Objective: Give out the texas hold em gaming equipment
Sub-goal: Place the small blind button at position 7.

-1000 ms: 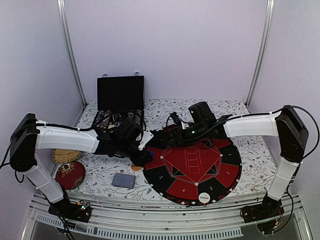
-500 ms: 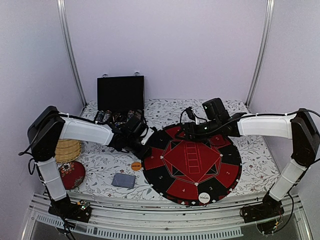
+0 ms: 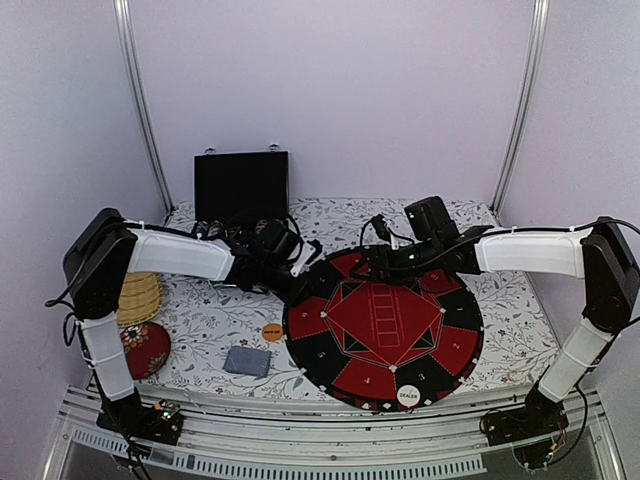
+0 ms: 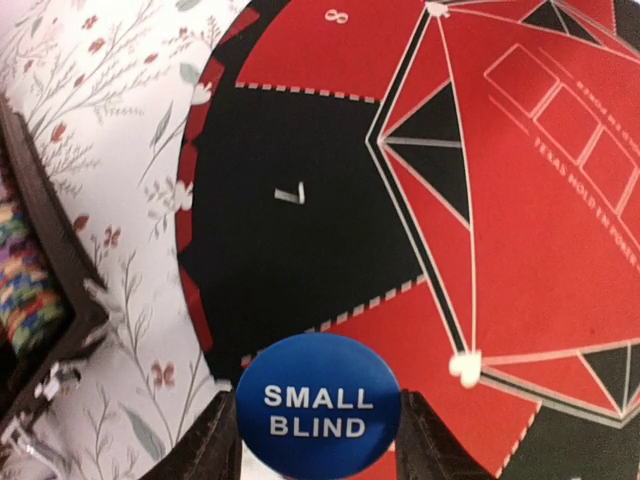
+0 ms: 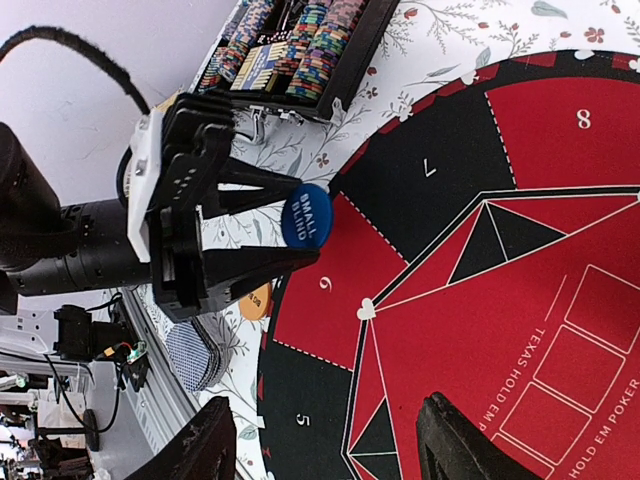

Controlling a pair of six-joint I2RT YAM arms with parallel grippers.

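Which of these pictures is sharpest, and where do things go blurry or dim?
Left wrist view: the SMALL BLIND button is crisp, but the chip case at the left edge is out of focus. Right wrist view: the mat shows its numbers clearly; the right pincer at the bottom edge is a dark silhouette. Top view: soft, even light, slightly hazy; small print barely legible.

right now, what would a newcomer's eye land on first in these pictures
The big round red-and-black playing mat fills the middle of the flower-print tablecloth. At its far-left edge the left arm's fingers pinch a round blue SMALL BLIND button by its sides. Behind them an open black chip case shows rows of striped poker chips.
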